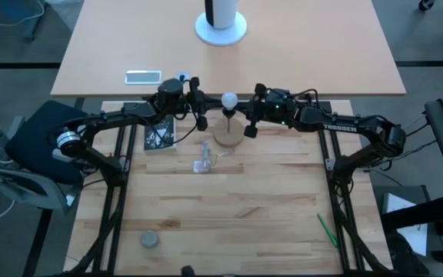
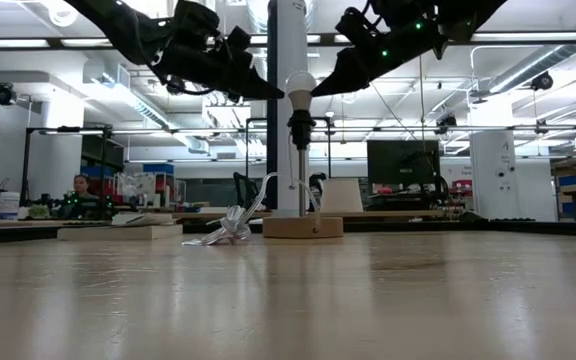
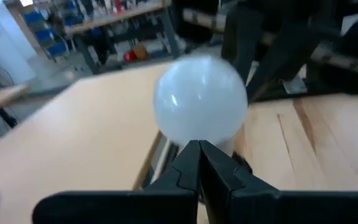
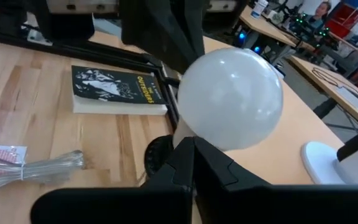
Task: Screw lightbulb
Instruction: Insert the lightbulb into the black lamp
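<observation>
The white frosted lightbulb (image 1: 228, 99) sits upright in the black socket (image 2: 300, 126). The socket tops a thin stem that stands on a round wooden disc (image 1: 228, 137). My left gripper (image 2: 274, 93) is shut, and its tip is at the bulb's lower left side in the low view. My right gripper (image 2: 320, 88) is shut, and its tip is at the bulb's lower right side. In the left wrist view (image 3: 199, 102) and the right wrist view (image 4: 230, 99) the bulb shows just beyond the shut fingertips. My left gripper comes level from the table's left with shut fingers, its tip at the bulb's lower part (image 3: 191, 140). I cannot tell whether it touches. My right gripper comes slanting down from the table's right with shut fingers, its tip at the bulb's lower part (image 4: 197, 140). I cannot tell whether it touches.
A black book (image 1: 160, 135) lies left of the disc. A bundled clear cord lies in front of it. A grey round object (image 1: 150, 240) and a green pen (image 1: 327, 229) lie near the front edge. A white stand (image 1: 221, 27) is on the far table.
</observation>
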Motion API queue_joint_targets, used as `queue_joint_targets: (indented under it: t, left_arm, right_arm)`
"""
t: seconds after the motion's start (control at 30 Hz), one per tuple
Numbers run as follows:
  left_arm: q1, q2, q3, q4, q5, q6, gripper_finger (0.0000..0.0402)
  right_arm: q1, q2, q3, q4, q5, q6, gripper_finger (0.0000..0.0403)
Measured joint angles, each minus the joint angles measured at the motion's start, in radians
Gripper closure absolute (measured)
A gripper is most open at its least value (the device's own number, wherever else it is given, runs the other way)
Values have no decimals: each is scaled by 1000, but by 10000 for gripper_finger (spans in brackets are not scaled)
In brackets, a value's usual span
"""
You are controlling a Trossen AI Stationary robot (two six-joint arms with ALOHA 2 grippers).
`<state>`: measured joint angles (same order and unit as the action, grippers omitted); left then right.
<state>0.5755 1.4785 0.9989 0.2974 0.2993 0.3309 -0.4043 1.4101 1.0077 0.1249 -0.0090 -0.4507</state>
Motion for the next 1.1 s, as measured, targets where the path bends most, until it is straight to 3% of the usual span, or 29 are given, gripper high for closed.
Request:
queue_joint_targets:
  t: [0.3, 0.97, 1.1]
  left_arm:
    - [0, -25, -1, -57, 49, 0, 401]
    - [0, 12, -1, 28, 46, -8, 401]
    - [0, 12, -1, 29, 8, -8, 401]
  right_arm:
    - [-7, -1, 0, -35, 109, -35, 403]
    - [-9, 1, 0, 17, 63, -42, 403]
    - [-2, 1, 0, 14, 55, -42, 403]
